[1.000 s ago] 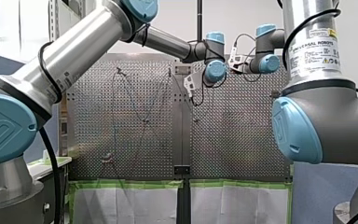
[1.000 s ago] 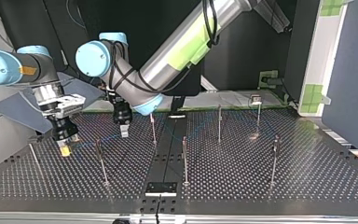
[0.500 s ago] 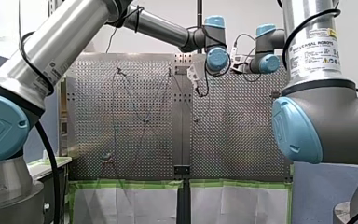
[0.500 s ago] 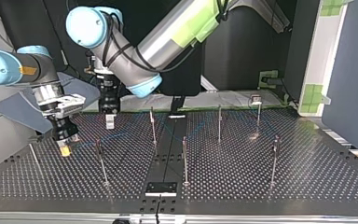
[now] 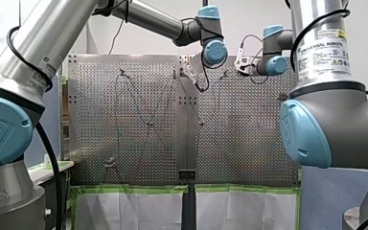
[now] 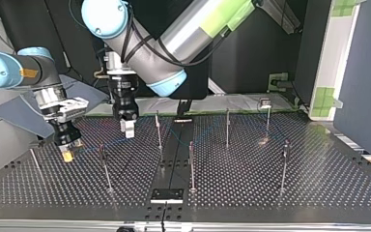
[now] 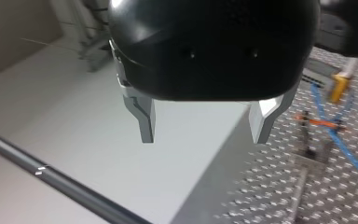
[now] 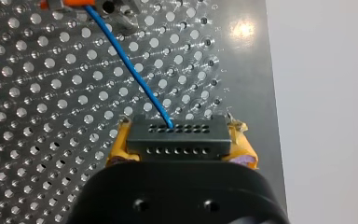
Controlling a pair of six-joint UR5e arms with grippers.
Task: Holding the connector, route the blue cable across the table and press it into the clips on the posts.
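Connector (image 8: 176, 140) is a black rectangular block with two rows of tiny round holes. It's pinched between the yellow pads (image 8: 117, 148) of my right gripper (image 8: 179, 145), down low at the top view's left. Blue cable (image 8: 130, 70), thin and smooth, comes out of a hole in the row farther from the gripper. It runs straight over the shiny perforated table (image 8: 37, 116) to an orange clip (image 8: 56, 3) ahead. My left gripper (image 7: 204, 136) hangs spread wide, nothing between its angular metal fingers (image 7: 144, 121). In the top view it's upper left of centre, beside a thin post (image 6: 158, 130).
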